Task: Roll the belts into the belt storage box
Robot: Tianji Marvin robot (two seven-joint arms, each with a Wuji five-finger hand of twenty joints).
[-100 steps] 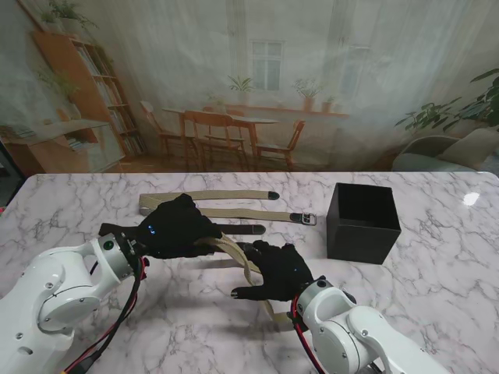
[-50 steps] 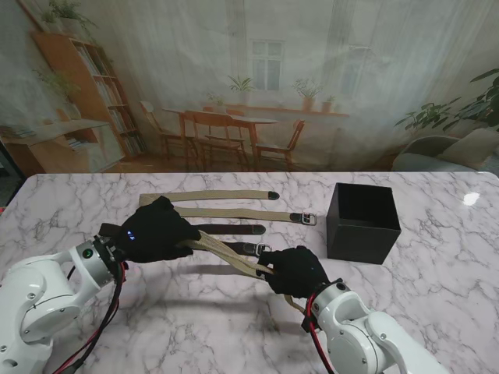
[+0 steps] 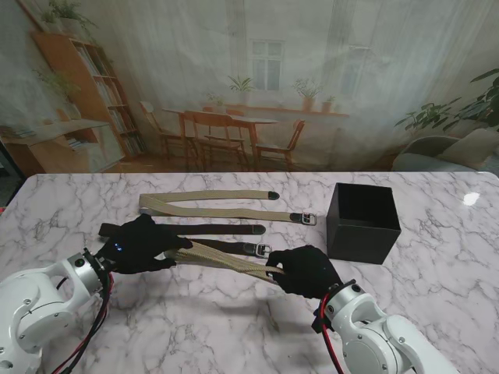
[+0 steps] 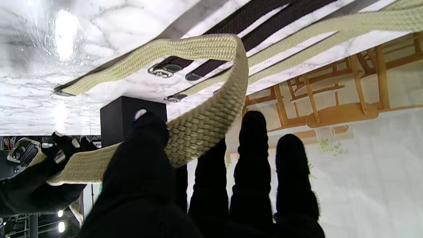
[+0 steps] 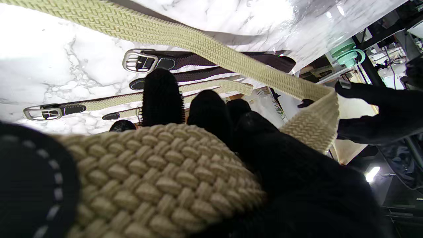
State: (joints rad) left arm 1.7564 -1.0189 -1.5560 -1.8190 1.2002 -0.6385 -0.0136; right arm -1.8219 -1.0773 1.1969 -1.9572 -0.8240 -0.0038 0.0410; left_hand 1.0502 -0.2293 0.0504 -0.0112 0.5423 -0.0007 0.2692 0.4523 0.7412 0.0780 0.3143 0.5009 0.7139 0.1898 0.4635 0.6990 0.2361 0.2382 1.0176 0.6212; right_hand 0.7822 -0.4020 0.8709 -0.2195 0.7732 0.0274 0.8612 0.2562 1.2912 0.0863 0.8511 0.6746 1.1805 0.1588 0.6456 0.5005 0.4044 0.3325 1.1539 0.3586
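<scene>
The black-gloved left hand (image 3: 139,246), at lower left of the stand view, is holding the middle of a woven beige fabric belt (image 3: 222,260). The black-gloved right hand (image 3: 306,269), at lower centre right, is closed on one of its ends, so the belt is stretched between them, lifted off the white marble surface (image 3: 437,273).

The left wrist view shows what the stand view hides: the belt folds back over the left hand's thumb (image 4: 148,132). The right wrist view shows the weave filling the palm.

Farther from me lie a dark brown belt with a metal buckle (image 3: 234,246) and a second beige belt (image 3: 226,210), flat on the surface. The square black open-topped storage box (image 3: 362,222) stands at centre right, apart from the right hand, with bare marble around it.
</scene>
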